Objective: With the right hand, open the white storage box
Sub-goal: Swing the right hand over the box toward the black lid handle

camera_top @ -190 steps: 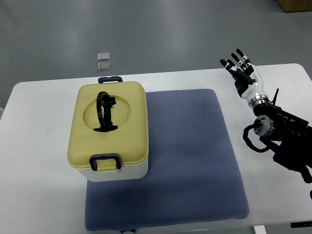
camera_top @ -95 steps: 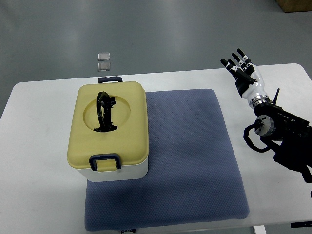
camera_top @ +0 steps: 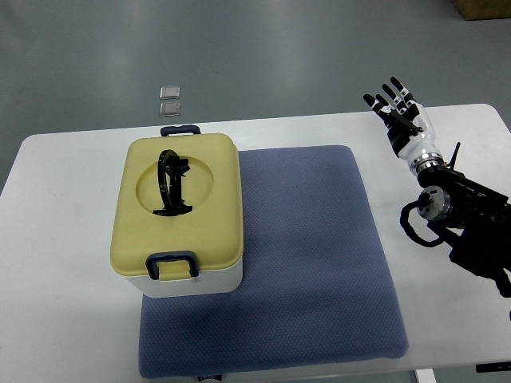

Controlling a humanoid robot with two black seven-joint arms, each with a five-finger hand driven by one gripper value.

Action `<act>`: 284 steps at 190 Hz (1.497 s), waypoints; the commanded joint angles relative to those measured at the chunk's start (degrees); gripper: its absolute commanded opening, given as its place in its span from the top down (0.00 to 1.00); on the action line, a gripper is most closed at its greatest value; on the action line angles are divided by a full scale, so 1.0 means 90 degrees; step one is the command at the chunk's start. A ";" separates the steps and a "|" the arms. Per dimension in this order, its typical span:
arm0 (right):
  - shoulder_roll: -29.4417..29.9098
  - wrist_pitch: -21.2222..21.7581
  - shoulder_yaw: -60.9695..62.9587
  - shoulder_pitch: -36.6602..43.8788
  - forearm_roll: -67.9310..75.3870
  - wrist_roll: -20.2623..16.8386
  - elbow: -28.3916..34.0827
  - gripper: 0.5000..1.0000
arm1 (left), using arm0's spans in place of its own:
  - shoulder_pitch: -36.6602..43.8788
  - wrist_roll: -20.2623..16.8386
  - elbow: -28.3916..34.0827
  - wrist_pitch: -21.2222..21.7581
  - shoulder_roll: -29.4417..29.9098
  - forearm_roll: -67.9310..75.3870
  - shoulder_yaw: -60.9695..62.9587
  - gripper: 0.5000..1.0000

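Note:
The white storage box (camera_top: 194, 281) stands on the left part of a blue mat (camera_top: 319, 263), its pale yellow lid (camera_top: 207, 207) down. A black folding handle (camera_top: 171, 182) lies in the lid's round recess. Dark blue latches show at the near edge (camera_top: 172, 264) and the far edge (camera_top: 180, 129). My right hand (camera_top: 399, 113) hovers over the table's far right, well away from the box, fingers spread and holding nothing. Its black forearm (camera_top: 467, 227) enters from the right edge. The left arm does not show.
The white table (camera_top: 64, 263) carries the mat and box. Two small clear squares (camera_top: 170, 100) lie on the grey floor beyond the table's far edge. A brown box corner (camera_top: 483, 8) sits at the top right.
My right hand has drifted slightly up and to the right, still spread. The box and lid have not moved.

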 commanded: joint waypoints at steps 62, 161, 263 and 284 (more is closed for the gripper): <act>0.0006 -0.0001 0.0051 0.0157 -0.0117 0.0000 0.0069 0.14 | 0.0001 0.0000 0.0000 0.0000 0.0000 0.0000 -0.0001 0.00; -0.0667 0.0204 -0.0359 0.1709 -0.4432 -0.0019 0.0967 0.14 | 0.0001 0.0000 0.0000 0.0000 0.0000 0.0000 -0.0001 0.00; -0.0033 0.2167 -0.1395 0.4356 -0.7656 -0.0019 0.1641 0.14 | 0.0001 0.0000 0.0000 0.0000 0.0000 0.0000 -0.0001 0.00; 0.0250 0.2235 -0.1736 0.4581 -0.8046 0.0000 0.1641 0.14 | 0.0001 0.0000 0.0000 0.0000 0.0000 0.0000 -0.0001 0.00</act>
